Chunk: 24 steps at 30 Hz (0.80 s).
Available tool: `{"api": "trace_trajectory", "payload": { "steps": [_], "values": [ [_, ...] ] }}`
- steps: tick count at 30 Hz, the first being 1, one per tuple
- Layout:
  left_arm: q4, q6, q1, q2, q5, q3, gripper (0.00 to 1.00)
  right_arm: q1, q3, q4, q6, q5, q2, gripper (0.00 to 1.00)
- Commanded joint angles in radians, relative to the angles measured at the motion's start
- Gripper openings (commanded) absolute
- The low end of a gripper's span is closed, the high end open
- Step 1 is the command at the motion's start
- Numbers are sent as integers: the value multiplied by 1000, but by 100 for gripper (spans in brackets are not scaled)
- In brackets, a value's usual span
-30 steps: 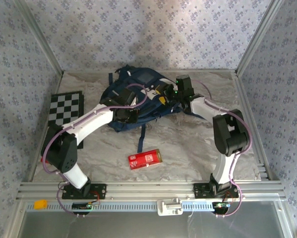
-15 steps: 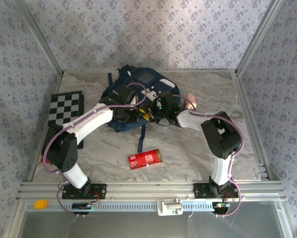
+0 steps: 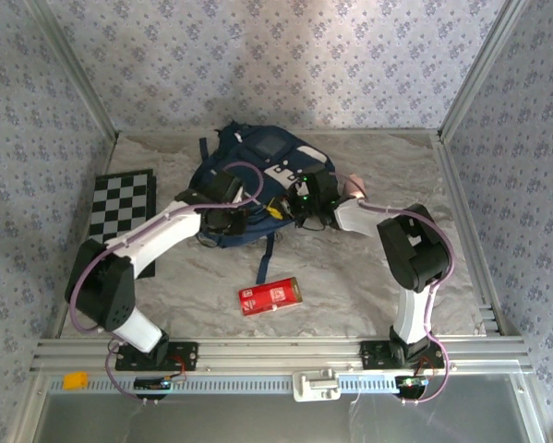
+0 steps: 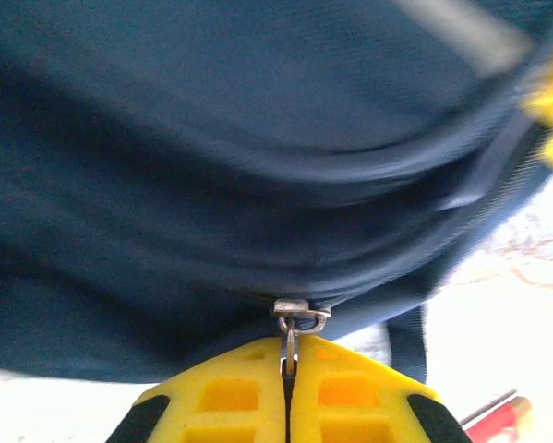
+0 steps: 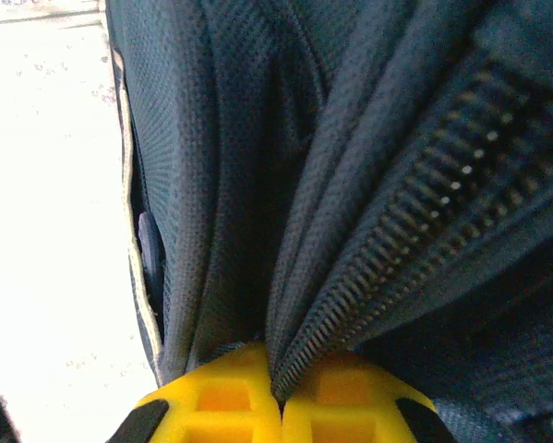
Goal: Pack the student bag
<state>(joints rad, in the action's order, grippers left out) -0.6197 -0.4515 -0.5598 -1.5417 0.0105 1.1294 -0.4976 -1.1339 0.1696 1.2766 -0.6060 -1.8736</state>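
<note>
Right tool (image 5: 278,395) has swung in against the bag (image 3: 262,161), now clamped on fabric beside the zipper teeth (image 5: 424,231). Left tool (image 4: 288,377) is clamped on the metal zipper pull (image 4: 295,316). Bag lies at back middle of the worktop (image 3: 350,277).

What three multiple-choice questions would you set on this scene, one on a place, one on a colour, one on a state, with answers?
1. Where does the red packet lie? A) on the table, in front of the student bag B) on top of the bag C) under the bag.
2. What colour are the fingers of the left tool? A) black B) white C) yellow.
3. What is the left tool doing? A) hanging open B) shut on the zipper pull C) shut on the red packet.
Answers: 1 A, it sits on bare table nearer the arm bases; 2 C, the left wrist view shows yellow; 3 B, the metal pull is pinched between closed fingers.
</note>
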Motion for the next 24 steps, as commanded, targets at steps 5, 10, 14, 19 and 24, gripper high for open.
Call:
{"api": "trace_trajectory", "payload": {
  "steps": [5,10,14,19,24],
  "values": [
    [-87,-25,121,63,-87,-108,0,169,-90,-198,-193,-86,31,0],
    [25,-22,48,67,54,-77,0,150,-230,-371,-298,-49,-7,12],
    [49,-47,-60,44,46,-1,0,125,-180,-372,-290,0,74,37],
    [96,-85,-68,28,85,17,0,62,-34,-428,-273,103,215,56],
    [94,-75,-68,20,97,24,0,4,145,-148,-56,62,255,60]
  ]
}}
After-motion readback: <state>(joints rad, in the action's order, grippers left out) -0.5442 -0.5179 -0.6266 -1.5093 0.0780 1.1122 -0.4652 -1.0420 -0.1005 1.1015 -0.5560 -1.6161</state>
